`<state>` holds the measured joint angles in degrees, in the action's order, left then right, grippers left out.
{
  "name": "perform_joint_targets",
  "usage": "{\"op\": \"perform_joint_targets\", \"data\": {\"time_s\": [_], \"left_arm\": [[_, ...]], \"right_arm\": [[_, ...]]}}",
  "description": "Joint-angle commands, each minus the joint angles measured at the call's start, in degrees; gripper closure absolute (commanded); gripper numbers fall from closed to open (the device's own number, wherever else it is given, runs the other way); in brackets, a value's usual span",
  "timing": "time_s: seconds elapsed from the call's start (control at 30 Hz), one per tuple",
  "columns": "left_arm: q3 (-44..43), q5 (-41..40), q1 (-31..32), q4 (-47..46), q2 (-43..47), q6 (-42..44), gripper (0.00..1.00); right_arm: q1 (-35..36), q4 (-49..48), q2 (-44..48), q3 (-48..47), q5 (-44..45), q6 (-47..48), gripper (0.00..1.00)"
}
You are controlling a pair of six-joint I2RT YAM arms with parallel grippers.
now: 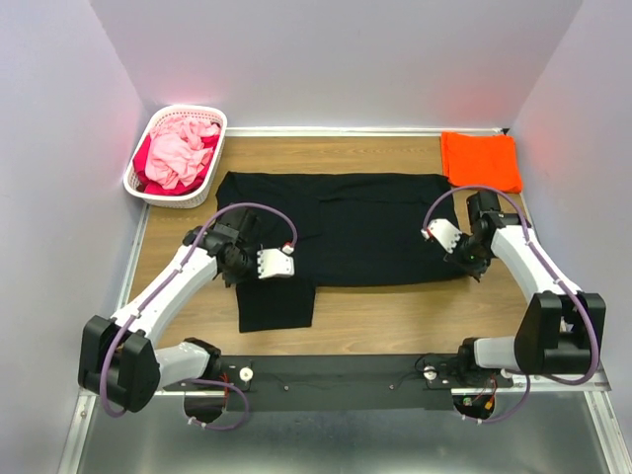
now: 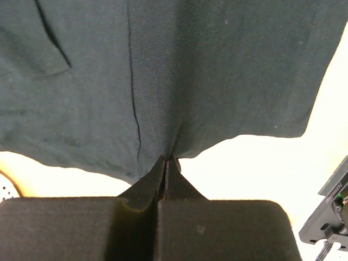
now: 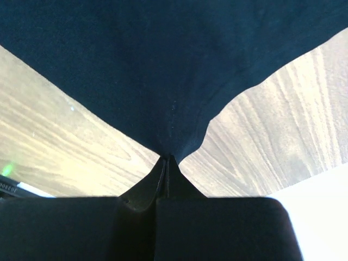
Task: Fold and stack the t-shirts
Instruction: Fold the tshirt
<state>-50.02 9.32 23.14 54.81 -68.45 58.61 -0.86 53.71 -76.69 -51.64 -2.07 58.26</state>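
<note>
Black t-shirt (image 1: 365, 227) lies spread just right of the basket (image 1: 158, 196); the orange t-shirt (image 1: 481, 160), folded, sits far right of it. The left gripper (image 2: 166, 160) and right gripper (image 3: 167, 159) each clamp the black cloth's near edge.

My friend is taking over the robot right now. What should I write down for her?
Left gripper: shut on the black t-shirt, pinching its near edge.
Right gripper: shut on the same shirt's edge, at the right end.
Black t-shirt: spread across the middle of the table, partly folded.
Orange t-shirt: lies folded in the far right corner.
White basket: far left, holds pink and red cloth.
Left to do: finish folding the black one and stack it with the orange.
</note>
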Motion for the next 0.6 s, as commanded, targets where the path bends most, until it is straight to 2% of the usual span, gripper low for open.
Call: {"op": "perform_joint_targets", "data": {"time_s": [0.0, 0.23, 0.33, 0.57], "left_arm": [[-1.2, 1.9, -0.7, 4.6, 2.3, 1.2, 1.0], [-1.8, 2.7, -0.8, 7.0, 4.8, 1.2, 1.0], [-4.9, 1.7, -2.6, 6.6, 2.9, 1.9, 1.0], [-16.2, 1.3, -8.1, 3.8, -8.9, 4.1, 1.0]], "right_arm": [[-0.5, 3.9, 2.1, 0.2, 0.0, 2.4, 1.0], [-0.5, 6.2, 5.0, 0.8, -0.3, 3.3, 1.0], [-0.5, 6.1, 1.7, -2.6, -0.7, 3.4, 1.0], [-0.5, 4.7, -10.2, -13.5, -1.7, 3.4, 0.99]]}}
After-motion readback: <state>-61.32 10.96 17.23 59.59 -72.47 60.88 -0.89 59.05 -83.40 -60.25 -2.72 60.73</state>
